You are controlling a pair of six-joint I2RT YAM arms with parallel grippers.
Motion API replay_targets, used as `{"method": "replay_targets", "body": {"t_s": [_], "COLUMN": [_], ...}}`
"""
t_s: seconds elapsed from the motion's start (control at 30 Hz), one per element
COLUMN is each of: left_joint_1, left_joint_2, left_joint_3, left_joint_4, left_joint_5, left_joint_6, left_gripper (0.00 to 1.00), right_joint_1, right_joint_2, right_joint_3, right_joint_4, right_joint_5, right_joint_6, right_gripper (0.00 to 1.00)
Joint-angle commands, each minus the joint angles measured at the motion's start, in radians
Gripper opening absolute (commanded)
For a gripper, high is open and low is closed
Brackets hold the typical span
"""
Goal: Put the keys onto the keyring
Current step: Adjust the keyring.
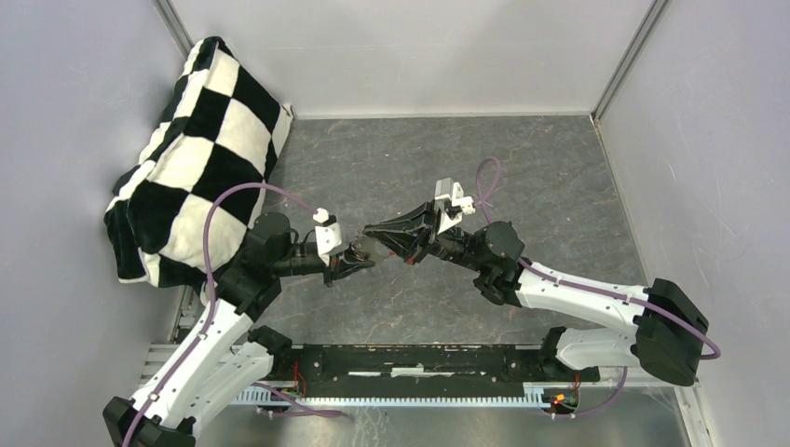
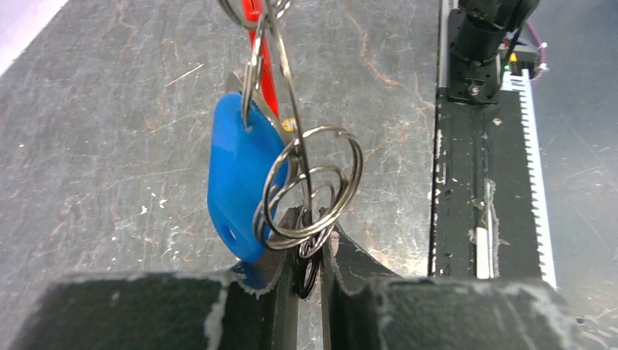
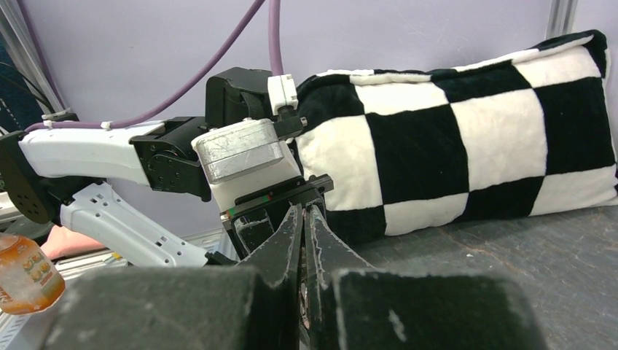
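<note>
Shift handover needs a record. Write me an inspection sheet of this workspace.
Surface: scratched grey marbled tabletop.
Job's things: blue plastic-capped metal key, red keyring piece and silver wire rings hang bunched together.
Clutter: black-and-white checkered cushion; blurred orange container beside left arm.
Grippers: left gripper pinches the silver wire rings; right gripper closed, contents hidden.
Cables: purple cables loop along both arms.
Surroundings: plain grey walls.

We count two black grippers, the left gripper and the right gripper; one blue plastic key cap; one thin red keyring piece; at least three silver wire rings, too tangled for an exact tally; one black-and-white checked cushion; one orange jar.
</note>
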Motion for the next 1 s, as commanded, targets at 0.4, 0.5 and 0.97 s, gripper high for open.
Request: {"method": "replay_targets", "body": {"t_s": [0.4,0.5,0.97], "left_joint_1": [-0.002,-0.002,-0.002], "left_joint_2": [-0.115,-0.193,-0.319], "left_joint_3": [0.081,0.028,-0.142], "left_joint_4": [-0.185,-0.219,-0.252], "left_joint_5": [-0.104,-0.067,-0.021], "left_joint_6": [0.987,1.275,2.256], "left_gripper": [0.02,0.07,0.02], "right_joint_1": [-0.009,-0.032,-0.184], "right_joint_2": [-0.219,-0.265,-0.118], "right_joint_3": [0.108,0.153,0.081], "right_joint_4": [-0.561,-0.702,-0.684], "right_joint_5": [0.014,0.055,-0.194], "right_joint_6": [-0.101,-0.133,0.264], "right_gripper": [0.98,0.98,0.98]}}
